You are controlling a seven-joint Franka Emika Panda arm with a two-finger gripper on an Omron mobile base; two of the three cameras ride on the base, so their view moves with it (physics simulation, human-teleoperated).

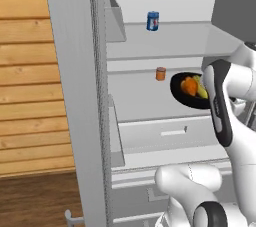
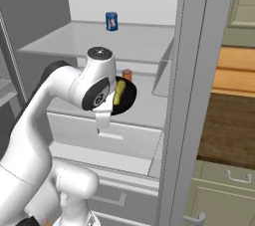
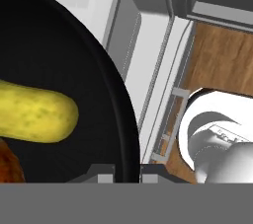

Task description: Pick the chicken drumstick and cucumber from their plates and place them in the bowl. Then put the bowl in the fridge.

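My gripper (image 3: pixel 127 172) is shut on the rim of the glossy black bowl (image 3: pixel 74 65), one fingertip on each side of the rim. Inside the bowl lie the yellow-green cucumber (image 3: pixel 34 112) and the orange-brown chicken drumstick (image 3: pixel 6 165). The bowl (image 1: pixel 179 91) hangs tilted inside the open pale grey fridge (image 1: pixel 150 113), just above its middle shelf, with the drumstick (image 1: pixel 189 86) and cucumber (image 1: pixel 202 91) showing in it. From the right, the bowl (image 2: pixel 127 99) and cucumber (image 2: pixel 119 93) peek past my hand. The plates are out of view.
A small orange-brown can (image 1: pixel 160 73) stands on the same shelf just behind the bowl. A blue can (image 1: pixel 153 21) stands on the shelf above. A drawer (image 1: pixel 165 133) sits below the bowl. The open fridge door (image 1: pixel 75 96) stands to the left, with wooden floor (image 2: pixel 226 130) beyond.
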